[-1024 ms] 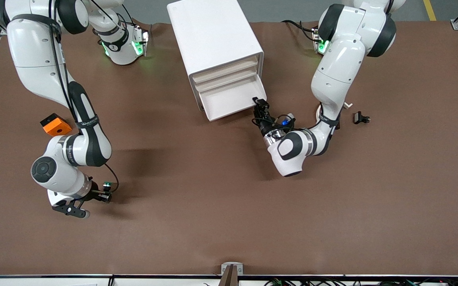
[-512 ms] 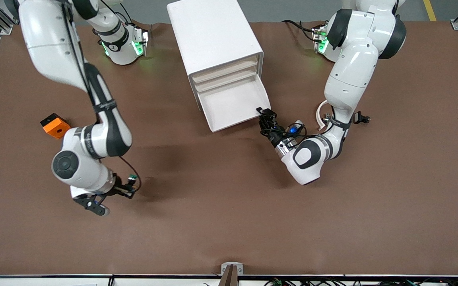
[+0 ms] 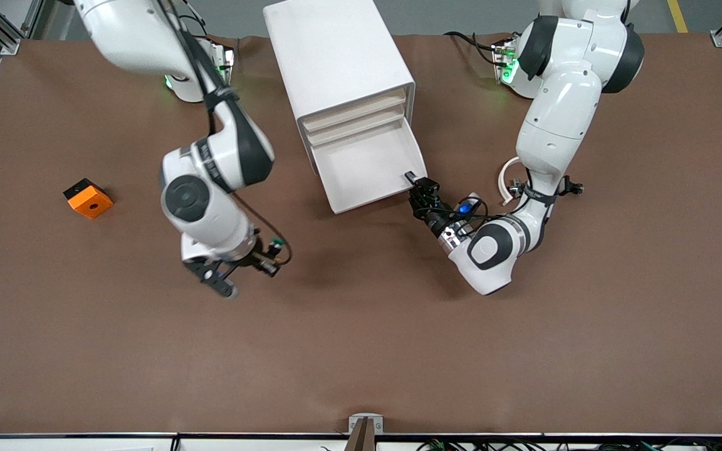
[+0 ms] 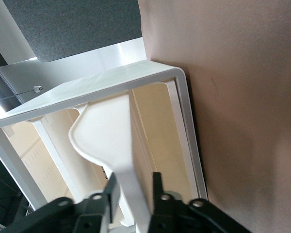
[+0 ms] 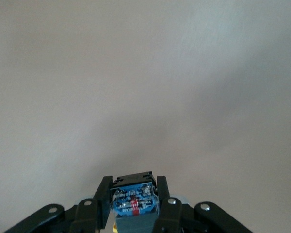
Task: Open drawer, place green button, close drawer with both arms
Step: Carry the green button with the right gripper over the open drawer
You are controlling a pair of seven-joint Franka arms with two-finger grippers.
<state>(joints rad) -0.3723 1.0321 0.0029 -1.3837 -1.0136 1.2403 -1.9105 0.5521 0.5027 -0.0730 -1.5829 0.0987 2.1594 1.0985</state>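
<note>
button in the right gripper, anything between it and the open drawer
Nothing visible does. The right gripper holds the button over bare table, nearer the front camera than the drawer. The drawer is pulled out, its tray open on top; the left gripper is opening around its front corner.

High front camera overlooking table (image 3: 361, 351); wrist cameras close, perhaps sharing nothing

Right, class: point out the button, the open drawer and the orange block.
button (image 5: 133, 203): right wrist view, blue underside between the right gripper's fingers.
drawer (image 3: 361, 164): front view, bare white floor of the pulled-out tray.
orange block (image 3: 88, 198): front view, top face beside its dark hole.
</note>
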